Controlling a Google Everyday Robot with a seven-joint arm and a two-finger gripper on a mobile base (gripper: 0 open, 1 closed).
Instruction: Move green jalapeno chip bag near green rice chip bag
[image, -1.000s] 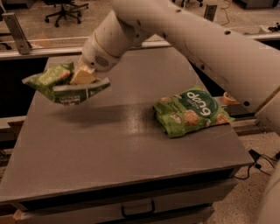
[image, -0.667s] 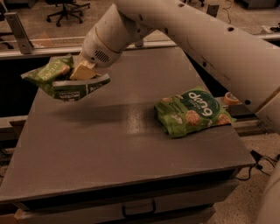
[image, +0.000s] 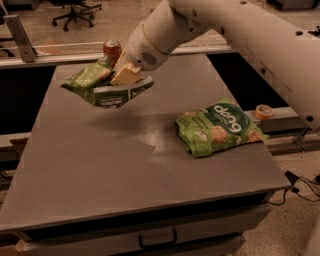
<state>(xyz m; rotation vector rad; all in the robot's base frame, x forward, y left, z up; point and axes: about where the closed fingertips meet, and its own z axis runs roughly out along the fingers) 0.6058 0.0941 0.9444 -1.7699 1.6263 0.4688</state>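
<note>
Hanging crumpled above the far side of the desk (image: 100, 165), the green jalapeno chip bag (image: 92, 80) seems light, soft and easily crushed; a pinch at its middle fold suits it. The tool (image: 126, 76) is clamped there. The green rice chip bag (image: 220, 127) lies well apart.

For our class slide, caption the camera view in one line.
Gripper holds green jalapeno chip bag above the table, left of the green rice chip bag.
</note>
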